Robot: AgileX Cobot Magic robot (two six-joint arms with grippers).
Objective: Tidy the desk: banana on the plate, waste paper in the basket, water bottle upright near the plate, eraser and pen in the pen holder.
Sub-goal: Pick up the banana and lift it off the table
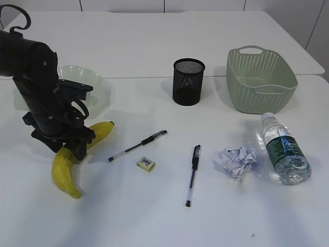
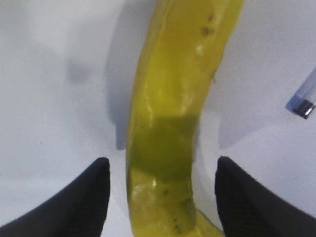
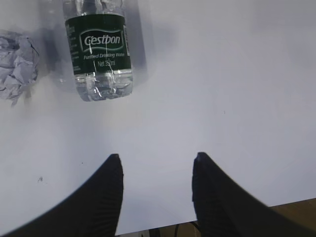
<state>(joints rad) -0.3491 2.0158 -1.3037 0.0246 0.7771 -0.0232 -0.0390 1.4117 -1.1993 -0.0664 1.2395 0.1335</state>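
Over the banana point(image 2: 168, 128) your left gripper point(image 2: 160, 197) straddles it, fingers apart, not yet clamped, ready to carry it to the plate point(image 1: 95, 85); your right gripper point(image 3: 155, 192) hangs open.

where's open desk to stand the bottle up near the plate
Bare desk lies between the plate and the pen holder, clear of both. Left of that it is crowded: the left gripper straddles the banana. Pens and the eraser fill the front middle.
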